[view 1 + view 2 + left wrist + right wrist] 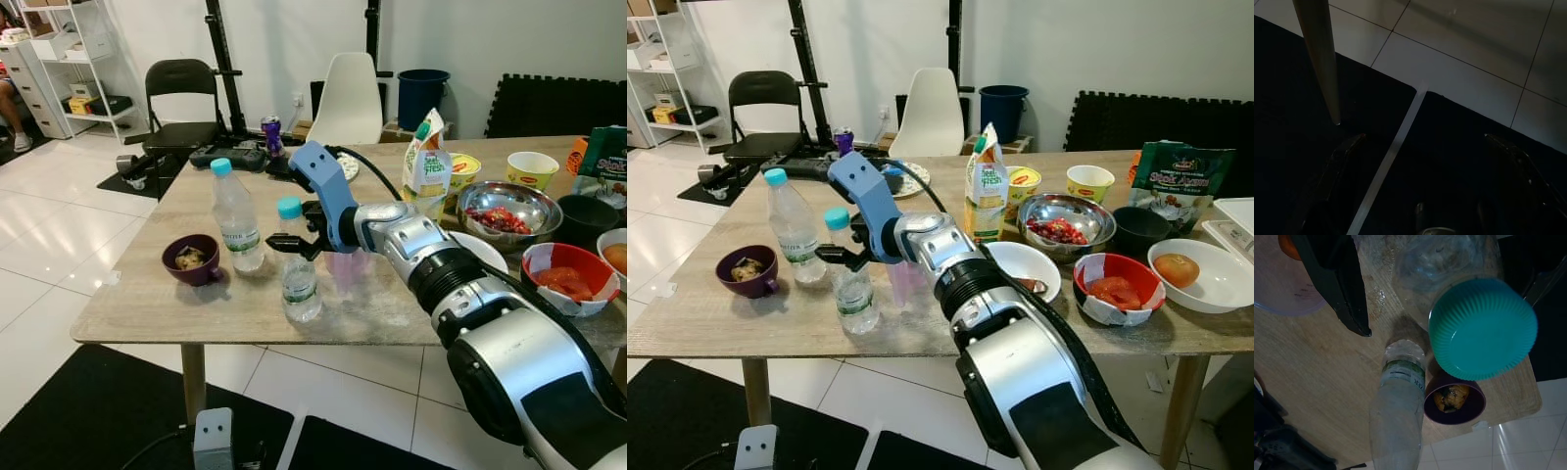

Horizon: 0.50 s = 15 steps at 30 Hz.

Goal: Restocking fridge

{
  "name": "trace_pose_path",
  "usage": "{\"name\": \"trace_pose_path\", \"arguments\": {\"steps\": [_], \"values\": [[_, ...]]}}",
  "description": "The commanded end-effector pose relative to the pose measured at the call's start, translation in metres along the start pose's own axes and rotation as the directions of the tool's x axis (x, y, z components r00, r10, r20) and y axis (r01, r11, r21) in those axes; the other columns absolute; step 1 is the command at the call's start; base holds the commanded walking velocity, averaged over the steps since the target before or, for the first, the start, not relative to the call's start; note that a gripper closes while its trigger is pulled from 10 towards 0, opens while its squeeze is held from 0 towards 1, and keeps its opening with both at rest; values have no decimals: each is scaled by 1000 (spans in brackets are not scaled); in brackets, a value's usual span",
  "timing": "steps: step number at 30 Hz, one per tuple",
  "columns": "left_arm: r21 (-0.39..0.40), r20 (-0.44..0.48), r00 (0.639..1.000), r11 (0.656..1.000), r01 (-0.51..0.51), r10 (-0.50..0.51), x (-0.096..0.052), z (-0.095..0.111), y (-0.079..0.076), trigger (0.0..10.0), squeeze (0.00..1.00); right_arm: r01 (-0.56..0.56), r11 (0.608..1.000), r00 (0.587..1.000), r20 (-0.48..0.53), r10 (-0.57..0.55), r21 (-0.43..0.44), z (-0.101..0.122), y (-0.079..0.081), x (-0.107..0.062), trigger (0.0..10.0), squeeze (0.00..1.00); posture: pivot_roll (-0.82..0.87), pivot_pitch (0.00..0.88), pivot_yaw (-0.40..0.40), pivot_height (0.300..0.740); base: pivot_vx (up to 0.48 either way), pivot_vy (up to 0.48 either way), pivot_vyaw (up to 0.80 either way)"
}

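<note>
Teal plastic caps top both water bottles on the wooden table (147, 313). My right gripper (294, 233) reaches across the tabletop to the smaller bottle (299, 279), which stands upright near the front edge. My fingers are spread apart around its neck just under the cap; in the right wrist view one finger (1337, 281) sits clear of the bottle with table showing between them, so I am not clamped on it, though whether the other finger touches is hard to tell from here.

The taller bottle (235, 220) stands at about ten o'clock from the small one, just beside it. A purple cup (192, 259) with some food in it sits at nine o'clock, near the tall bottle's base. At roughly two o'clock, well apart, are a juice carton (427, 157) and a steel bowl (507, 208) of red food.

My left gripper (1425, 196) hangs idle over a dark mat, fingers parted, beside a table leg (1320, 58).
</note>
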<state>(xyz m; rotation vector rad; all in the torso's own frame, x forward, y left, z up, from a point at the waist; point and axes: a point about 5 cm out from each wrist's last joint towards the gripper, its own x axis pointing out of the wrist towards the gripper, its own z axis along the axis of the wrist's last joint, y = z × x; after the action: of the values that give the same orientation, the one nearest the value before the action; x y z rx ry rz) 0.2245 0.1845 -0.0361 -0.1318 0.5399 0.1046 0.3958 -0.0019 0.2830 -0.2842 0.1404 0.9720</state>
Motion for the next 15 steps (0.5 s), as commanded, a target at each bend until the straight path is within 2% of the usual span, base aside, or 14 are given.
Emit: {"name": "trace_pose_path", "arguments": {"steps": [1,14,15], "values": [[-1,-16,1000,1000,-9,9,-2,-6,4,10000,0,7,1000,1000,-9,-6,18,3,-1,-1,10000,0,68,134,22,740,0,0,0],[6,-14,1000,1000,-2,2,-1,-3,4,10000,0,27,999,999,-35,-25,47,1,-4,-2,10000,0,68,130,31,740,0,0,0],[8,-13,1000,1000,-1,1,0,-2,4,10000,0,23,998,999,-35,-21,55,1,-4,-2,6353,0,68,129,33,740,0,0,0]]}}
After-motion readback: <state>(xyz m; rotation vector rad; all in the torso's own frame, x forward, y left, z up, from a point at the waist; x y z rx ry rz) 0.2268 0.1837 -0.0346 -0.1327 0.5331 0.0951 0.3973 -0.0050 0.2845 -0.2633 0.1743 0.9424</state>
